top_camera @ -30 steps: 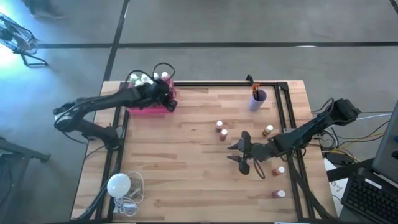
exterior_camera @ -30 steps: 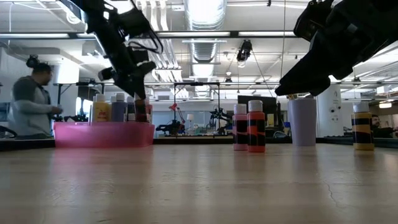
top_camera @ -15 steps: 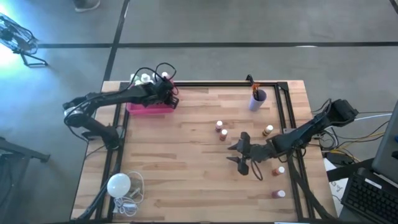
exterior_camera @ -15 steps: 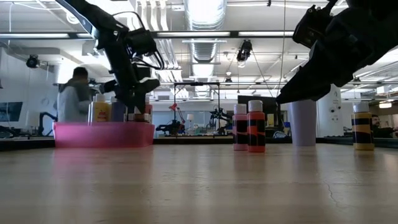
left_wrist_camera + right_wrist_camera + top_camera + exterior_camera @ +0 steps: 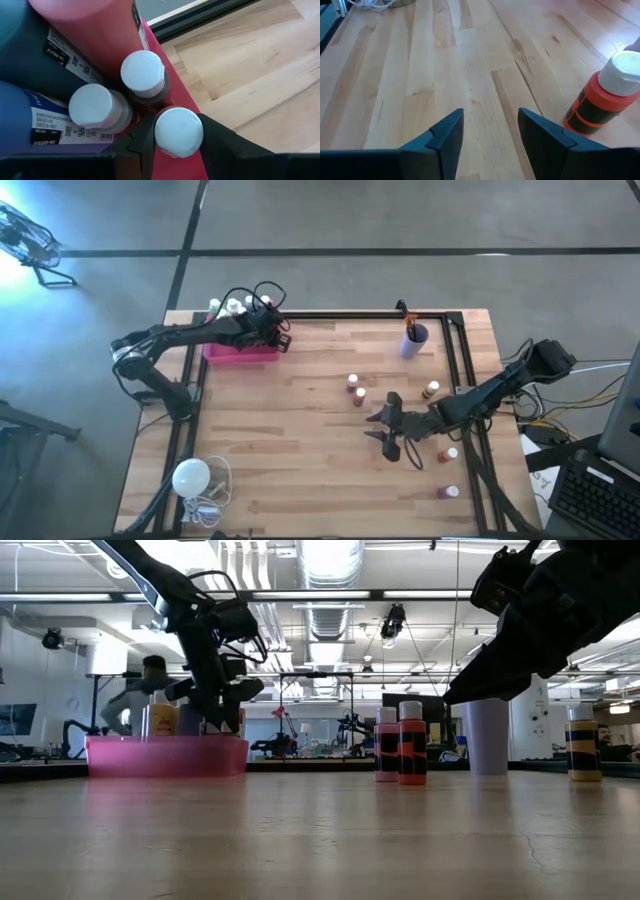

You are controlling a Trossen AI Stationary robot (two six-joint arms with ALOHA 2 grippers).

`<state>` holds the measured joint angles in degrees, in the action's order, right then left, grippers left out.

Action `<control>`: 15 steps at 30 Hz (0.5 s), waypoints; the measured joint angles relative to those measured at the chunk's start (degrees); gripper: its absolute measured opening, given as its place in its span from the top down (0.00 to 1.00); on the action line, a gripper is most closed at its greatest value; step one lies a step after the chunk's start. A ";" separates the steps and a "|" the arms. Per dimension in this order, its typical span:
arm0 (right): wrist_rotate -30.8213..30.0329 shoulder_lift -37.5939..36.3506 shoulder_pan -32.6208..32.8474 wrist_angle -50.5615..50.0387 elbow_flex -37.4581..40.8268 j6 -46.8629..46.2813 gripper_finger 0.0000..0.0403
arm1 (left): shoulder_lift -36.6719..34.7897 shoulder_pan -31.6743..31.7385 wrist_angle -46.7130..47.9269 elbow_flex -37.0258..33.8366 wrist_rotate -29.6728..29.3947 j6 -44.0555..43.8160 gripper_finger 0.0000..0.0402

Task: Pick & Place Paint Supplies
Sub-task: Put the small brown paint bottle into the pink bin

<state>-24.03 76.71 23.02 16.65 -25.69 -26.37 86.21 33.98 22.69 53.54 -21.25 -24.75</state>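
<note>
Right gripper: fingers spread, holding nothing, above bare wooden table near an orange white-capped bottle. Two small reddish white-capped bottles stand mid-table; others near the right edge. Left gripper: fingers closed around a small white-capped bottle, over the pink plastic bin at the far left corner, beside other bottles.

Grey concrete floor around the wooden table — open ceiling, ducts, strip lights overhead.
</note>
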 joint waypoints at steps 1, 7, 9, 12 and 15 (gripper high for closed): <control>0.00 0.00 0.00 -0.02 0.00 0.00 0.55 | 0.00 0.02 -0.18 -0.02 -0.08 0.00 0.68; 0.00 0.00 0.01 -0.01 0.02 0.00 0.57 | 0.00 0.19 -0.42 -0.07 -0.22 -0.02 0.68; 0.00 -0.02 0.01 -0.01 0.04 0.00 0.58 | 0.00 0.20 -0.64 -0.11 -0.25 0.00 0.68; 0.00 -0.02 0.01 -0.01 0.04 -0.01 0.57 | 0.00 0.22 -1.21 -0.20 -0.45 0.31 0.68; 0.00 -0.02 0.01 -0.01 0.07 -0.02 0.55 | 0.07 0.28 -1.76 -0.22 -0.70 1.31 0.65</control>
<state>-24.03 76.69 23.03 16.64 -25.63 -26.39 86.28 34.26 20.93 53.32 -21.95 -23.45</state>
